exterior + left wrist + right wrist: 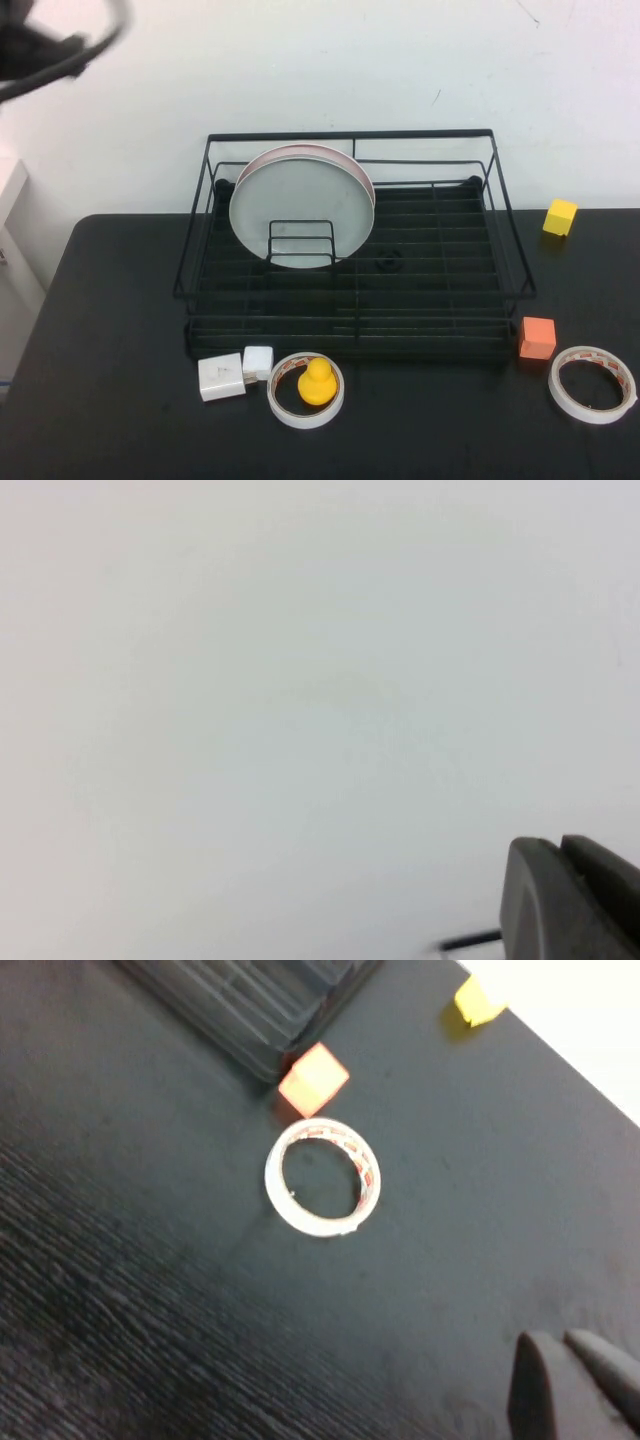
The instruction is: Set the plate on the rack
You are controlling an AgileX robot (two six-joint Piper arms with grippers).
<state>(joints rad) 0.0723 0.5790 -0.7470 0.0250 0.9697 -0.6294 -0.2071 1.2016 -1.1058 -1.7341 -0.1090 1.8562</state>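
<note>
The pale grey-white plate (300,203) stands on edge in the left half of the black wire rack (350,300), leaning behind the small divider loop (301,240). A pinkish-white plate (345,156) stands right behind it. My left arm (45,50) is a dark blur at the top left, high and away from the rack. In the left wrist view my left gripper (560,846) is shut and empty and faces the white wall. In the right wrist view my right gripper (562,1341) is shut and empty above the black table, to the right of the rack.
On the black table (120,400), in front of the rack, lie two white adapters (235,372) and a tape ring (306,390) with a yellow toy in it. Right of the rack are an orange cube (537,337), another tape ring (592,384) (322,1180) and a yellow cube (560,216).
</note>
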